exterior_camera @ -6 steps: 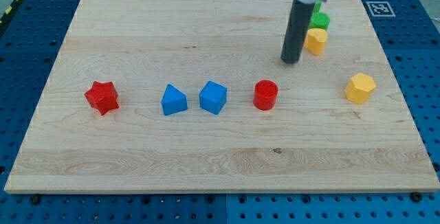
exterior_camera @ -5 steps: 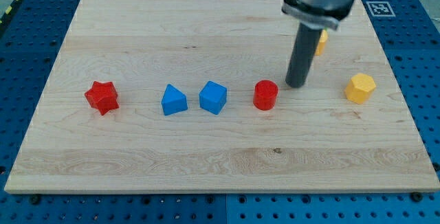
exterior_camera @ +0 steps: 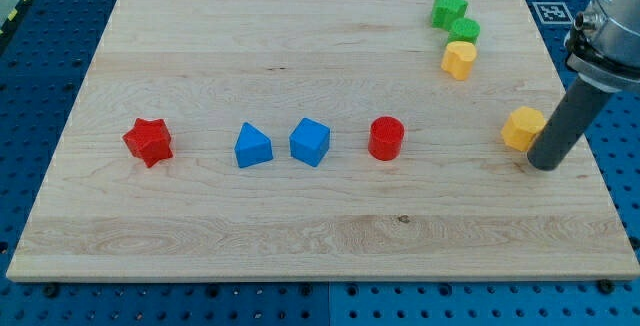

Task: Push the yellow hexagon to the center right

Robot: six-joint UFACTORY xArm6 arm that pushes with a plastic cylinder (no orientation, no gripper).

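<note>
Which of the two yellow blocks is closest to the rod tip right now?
The yellow hexagon by the view's right edge; my tip sits just right of it. The other yellow block lies below the green ones.

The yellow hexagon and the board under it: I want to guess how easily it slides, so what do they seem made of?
The yellow hexagon looks like moulded plastic: uniform saturated colour, smooth faces, soft sheen. The board looks like light, smooth-finished wood: grain lines and small dark knots. My tip is at the hexagon's lower right.

Dark rod leaning in from the view's right, my tip (exterior_camera: 544, 165) on the board
</note>
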